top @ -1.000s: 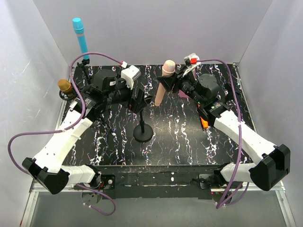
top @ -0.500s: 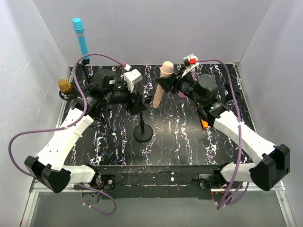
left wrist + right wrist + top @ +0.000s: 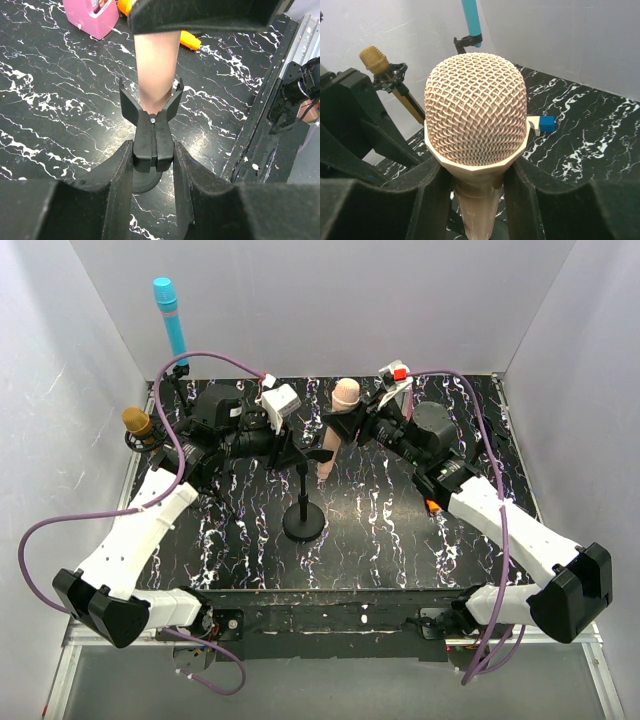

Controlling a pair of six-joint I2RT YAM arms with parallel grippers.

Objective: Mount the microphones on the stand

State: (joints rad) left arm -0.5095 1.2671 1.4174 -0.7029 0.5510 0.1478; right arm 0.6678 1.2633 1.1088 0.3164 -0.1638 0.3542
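My right gripper [image 3: 340,426] is shut on the pale pink-cream microphone [image 3: 345,394] just under its mesh head [image 3: 476,110]. The microphone hangs head up, and its handle [image 3: 156,70] dips into the forked clip [image 3: 152,131] on top of the black stand [image 3: 303,523]. My left gripper [image 3: 152,148] is shut on the clip's lower block, with a finger pressed to each side. The sky blue microphone [image 3: 169,314] and the gold microphone [image 3: 137,423] each sit in a holder at the back left. The orange microphone [image 3: 190,40] lies on the table, partly under my right arm.
A mauve block [image 3: 94,15] lies beyond the clip next to the orange microphone. A small blue-and-white piece [image 3: 542,124] sits on my left gripper, above the marbled black table [image 3: 380,540]. White walls close in the back and both sides. Purple cables loop off both arms.
My left gripper has closed from wide open onto the stand's clip. My right gripper has carried the pink-cream microphone left and down until its handle reached the clip.
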